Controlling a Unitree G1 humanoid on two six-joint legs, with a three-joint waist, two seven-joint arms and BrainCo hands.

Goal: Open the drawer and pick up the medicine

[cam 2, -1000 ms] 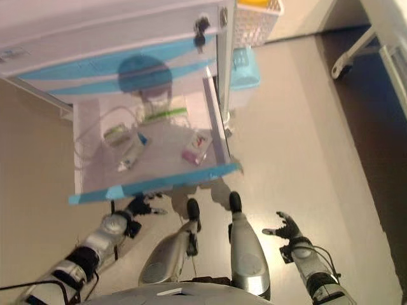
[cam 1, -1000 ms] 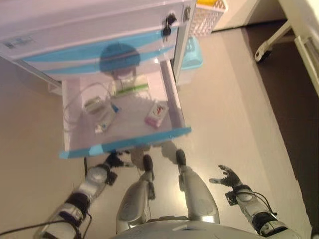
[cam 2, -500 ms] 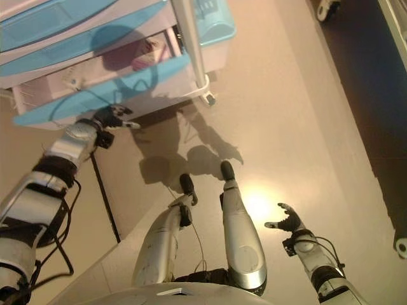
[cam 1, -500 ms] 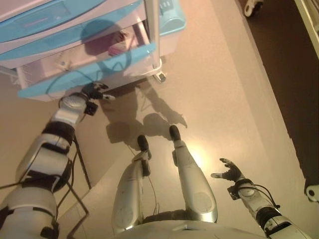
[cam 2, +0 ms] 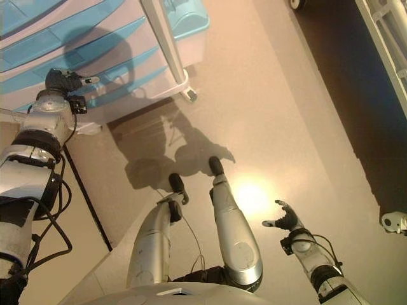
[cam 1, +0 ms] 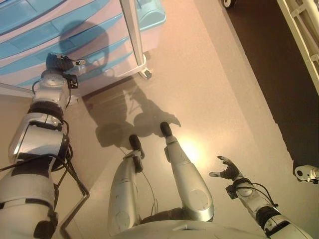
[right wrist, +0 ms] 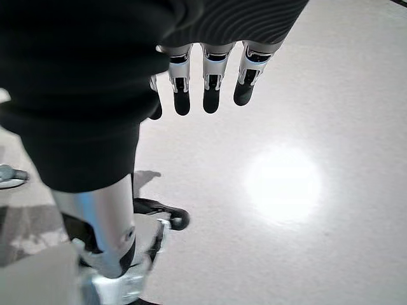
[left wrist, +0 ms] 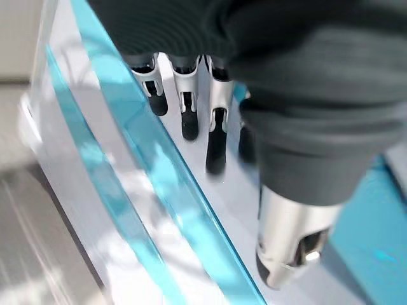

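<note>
No medicine shows in any view: the cabinet (cam 1: pixel 75 35) presents only shut white drawer fronts with blue bands, so whatever is to be picked up must lie inside one of them, out of sight. Judged from the task alone, it is likely a small box or packet, light and fairly stiff but easy to crush or push around; it should be taken across its narrow sides with a gentle pinch, not pressed from above.

The drawer (left wrist: pixel 127 190) has just been pushed shut. Its front looks like smooth, hard plastic, and the blue strip along its edge is the only ridge on offer. That strip is shallow and probably slippery, so the fingertips need to hook well behind it and draw straight out, or they may slide off.

The left hand (cam 1: pixel 61 62) is up against a blue-banded drawer front. In the left wrist view its fingers (left wrist: pixel 217 136) hang nearly straight, dark tips close to or on the white face just beside the blue strip, thumb apart; nothing is clasped, so the hand is open.

The right hand (cam 2: pixel 284 220) hangs well apart from the cabinet, low over the bare floor (cam 2: pixel 286 114), fingers spread and relaxed, holding nothing.

A blue bin (cam 1: pixel 149 10) sits just beside the cabinet's post.
</note>
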